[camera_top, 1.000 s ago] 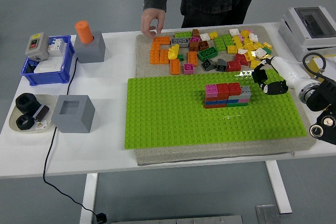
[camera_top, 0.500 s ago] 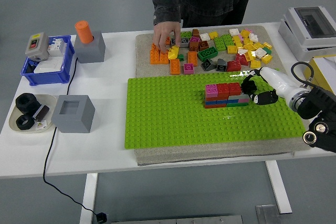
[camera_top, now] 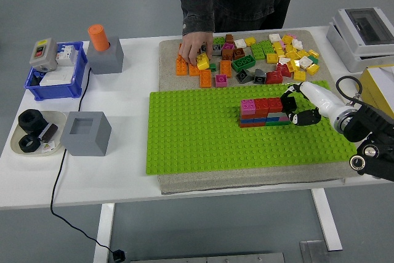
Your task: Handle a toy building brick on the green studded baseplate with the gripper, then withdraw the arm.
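The green studded baseplate (camera_top: 203, 133) lies in the middle of the table. A small stack of bricks (camera_top: 261, 112) stands on its right half, with pink and red bricks on top. My right hand (camera_top: 297, 108) reaches in from the right, its fingers curled around the stack's right end, on the grey brick there, which it mostly hides. The loose brick pile (camera_top: 258, 56) lies on the mat behind the baseplate. A person's hand (camera_top: 196, 44) rests on the orange and yellow bricks at the pile's left end. My left arm is out of view.
A grey block with an orange peg (camera_top: 103, 53) and a blue bin (camera_top: 55, 78) stand at the back left. A grey hollow block (camera_top: 86, 132) and a dish of black parts (camera_top: 34, 132) sit at the left. A white box (camera_top: 366, 35) stands at the far right.
My right hand moved left across the baseplate and reached the stack's right end. The person's hand moved right and down onto the orange and yellow bricks.
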